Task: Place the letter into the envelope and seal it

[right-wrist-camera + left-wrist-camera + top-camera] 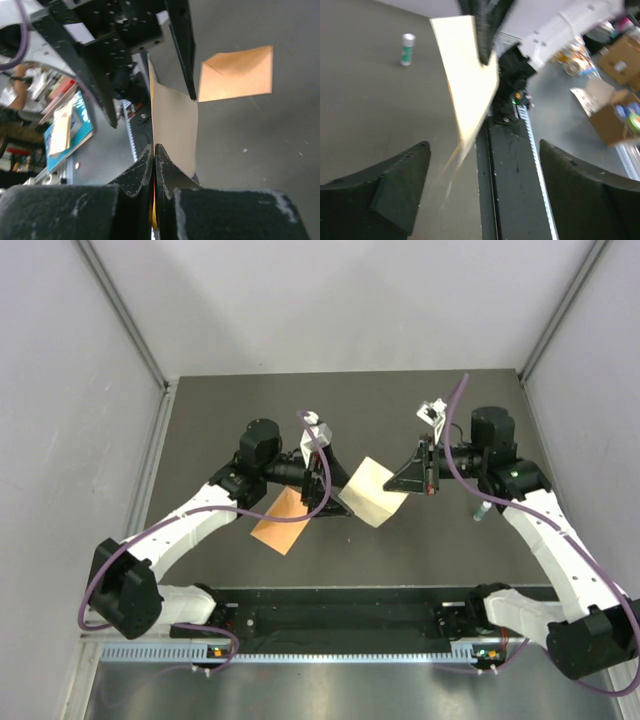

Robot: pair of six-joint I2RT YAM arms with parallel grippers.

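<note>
While right pincer (154, 150) pinches letter (175, 125) | left pincer (484, 145) spread, straddling its far edge

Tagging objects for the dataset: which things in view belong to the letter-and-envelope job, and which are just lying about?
Job:
- letter, pinched in the shut right fingers
- orange envelope, flat on the table
- left fingers, open

Lying about:
- green-and-white tube, standing on the table, purpose unclear
- cardboard boxes, beyond the table
</note>
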